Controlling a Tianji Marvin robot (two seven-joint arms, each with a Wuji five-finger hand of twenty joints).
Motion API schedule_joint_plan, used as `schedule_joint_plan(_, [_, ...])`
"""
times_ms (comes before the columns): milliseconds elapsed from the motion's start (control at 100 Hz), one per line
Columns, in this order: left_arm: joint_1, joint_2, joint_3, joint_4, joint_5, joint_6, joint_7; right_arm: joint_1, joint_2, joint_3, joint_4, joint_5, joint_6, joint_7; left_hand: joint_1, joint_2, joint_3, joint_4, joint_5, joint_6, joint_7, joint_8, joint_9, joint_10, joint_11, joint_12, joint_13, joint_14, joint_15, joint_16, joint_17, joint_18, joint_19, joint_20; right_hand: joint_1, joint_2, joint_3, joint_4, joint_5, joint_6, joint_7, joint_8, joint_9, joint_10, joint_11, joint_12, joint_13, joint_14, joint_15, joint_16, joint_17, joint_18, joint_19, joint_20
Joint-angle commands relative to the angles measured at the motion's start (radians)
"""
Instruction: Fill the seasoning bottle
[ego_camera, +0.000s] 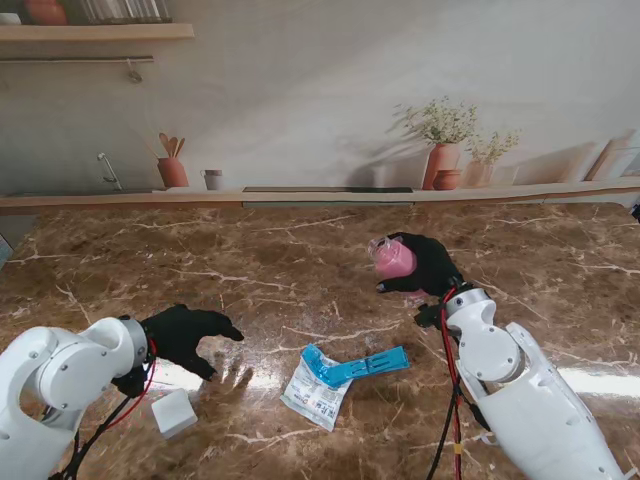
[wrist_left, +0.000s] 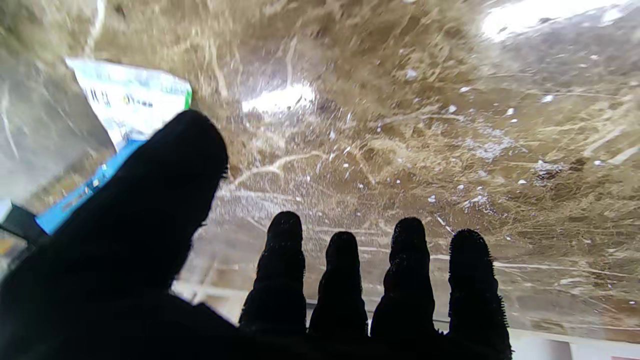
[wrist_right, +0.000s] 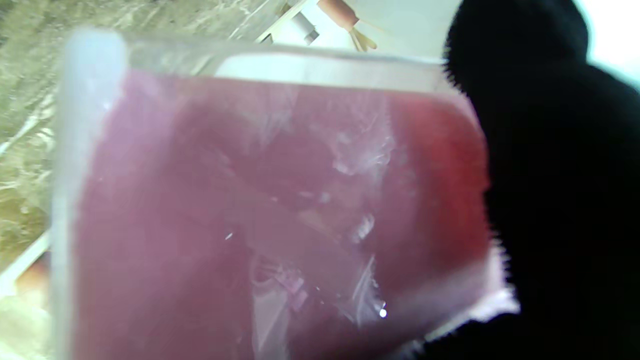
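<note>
My right hand (ego_camera: 428, 268) is shut on a clear seasoning bottle (ego_camera: 392, 259) with pink contents, held well above the table right of centre. In the right wrist view the bottle (wrist_right: 270, 200) fills the picture, with my black fingers (wrist_right: 560, 175) wrapped along one side. A white and blue seasoning packet (ego_camera: 330, 380) lies flat on the marble nearer to me, between both arms. My left hand (ego_camera: 185, 335) hovers low at the left with its fingers spread and nothing in it. The left wrist view shows those fingers (wrist_left: 345, 280) and the packet (wrist_left: 130, 100) at the edge.
A small white block (ego_camera: 174, 412) lies beside my left forearm. The brown marble table (ego_camera: 300, 270) runs back to a ledge with a utensil pot (ego_camera: 172, 170), a small cup (ego_camera: 212, 179) and terracotta plant pots (ego_camera: 442, 164).
</note>
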Motion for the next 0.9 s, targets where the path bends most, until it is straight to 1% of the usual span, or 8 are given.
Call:
schedule_joint_plan(0, [-0.024,0.022,0.009,0.019,-0.001,-0.019,0.002,-0.021,0.000,-0.005,-0.031,-0.008,-0.013,0.012,0.037,-0.045,0.067,-0.006,-0.060,-0.038,-0.031,-0.023,-0.062,-0.041,-0.042,-0.007,-0.055,-0.041,-0.031,-0.015,-0.027,-0.024,-0.052,0.002,0.278,0.599,0.228,0.061,0.200,-0.249,0.428,0.167,0.076,-0.137,0.313,0.105,0.059,-0.082,0.452,0.135,0.064,-0.004,0.280,0.103])
schedule_joint_plan(70, [-0.047,0.036,0.020,0.024,-0.008,-0.031,-0.076,-0.042,0.003,-0.011,-0.063,-0.025,-0.020,0.008,0.070,-0.037,0.123,0.004,-0.100,-0.052,-0.046,-0.032,-0.085,-0.034,-0.091,-0.023,-0.090,-0.049,-0.044,-0.020,-0.039,-0.023,-0.076,0.004,0.277,0.601,0.227,0.061,0.200,-0.251,0.426,0.168,0.078,-0.140,0.312,0.106,0.062,-0.086,0.455,0.138,0.067,-0.006,0.283,0.106])
schedule_joint_plan(110, [-0.055,0.044,0.025,0.023,-0.008,-0.037,-0.115,-0.051,0.003,-0.016,-0.077,-0.027,-0.026,0.005,0.100,-0.011,0.194,0.025,-0.127,-0.067,-0.056,-0.038,-0.096,-0.037,-0.128,-0.024,-0.104,-0.051,-0.049,-0.023,-0.042,-0.025,-0.091,0.009,0.278,0.601,0.227,0.062,0.200,-0.251,0.425,0.168,0.079,-0.140,0.312,0.106,0.062,-0.087,0.455,0.138,0.068,-0.007,0.283,0.107])
schedule_joint_plan(190, [-0.056,0.051,0.030,0.021,0.001,-0.054,-0.151,-0.062,0.001,-0.028,-0.094,-0.031,-0.031,-0.005,0.190,0.015,0.286,0.043,-0.159,-0.101,-0.062,-0.037,-0.113,-0.039,-0.154,-0.009,-0.108,-0.053,-0.049,-0.023,-0.043,-0.024,-0.100,0.017,0.278,0.600,0.227,0.062,0.201,-0.251,0.424,0.168,0.081,-0.140,0.312,0.108,0.065,-0.088,0.455,0.140,0.068,-0.008,0.283,0.108])
schedule_joint_plan(310, [-0.047,0.058,0.042,0.025,0.014,-0.082,-0.174,-0.063,-0.004,-0.046,-0.097,-0.011,-0.032,-0.015,0.333,0.046,0.340,0.011,-0.213,-0.134,-0.066,-0.008,-0.132,-0.040,-0.199,0.022,-0.113,-0.055,-0.046,-0.017,-0.043,-0.026,-0.109,0.030,0.278,0.601,0.229,0.063,0.200,-0.248,0.422,0.169,0.083,-0.141,0.312,0.111,0.068,-0.089,0.455,0.142,0.071,-0.009,0.283,0.110])
schedule_joint_plan(370, [-0.039,0.059,0.048,0.029,0.024,-0.094,-0.176,-0.060,-0.008,-0.054,-0.093,0.002,-0.028,-0.020,0.365,0.056,0.342,-0.004,-0.218,-0.136,-0.097,0.007,-0.137,-0.035,-0.215,0.034,-0.119,-0.044,-0.039,-0.008,-0.043,-0.030,-0.111,0.036,0.279,0.600,0.230,0.063,0.200,-0.245,0.421,0.170,0.083,-0.140,0.312,0.112,0.065,-0.089,0.456,0.145,0.071,-0.009,0.282,0.111])
schedule_joint_plan(550, [0.023,0.061,0.039,0.015,0.049,-0.116,-0.181,-0.053,-0.014,-0.072,-0.082,0.024,-0.013,-0.028,0.306,0.038,0.329,-0.007,-0.228,-0.115,-0.223,0.153,-0.141,-0.018,-0.234,-0.032,-0.132,-0.041,-0.038,0.002,-0.043,-0.029,-0.121,0.052,0.279,0.600,0.233,0.063,0.201,-0.244,0.421,0.172,0.084,-0.140,0.314,0.117,0.065,-0.088,0.459,0.150,0.069,-0.006,0.282,0.115])
schedule_joint_plan(890, [0.199,0.050,-0.105,-0.085,0.139,-0.213,-0.148,-0.054,-0.022,-0.092,-0.078,0.057,0.017,-0.036,0.184,-0.020,0.287,-0.006,-0.228,-0.117,-0.225,0.168,-0.139,-0.019,-0.238,-0.038,-0.115,-0.039,-0.029,0.006,-0.041,-0.029,-0.111,0.059,0.280,0.597,0.239,0.063,0.205,-0.240,0.422,0.173,0.086,-0.139,0.317,0.120,0.067,-0.087,0.462,0.154,0.067,-0.006,0.284,0.123])
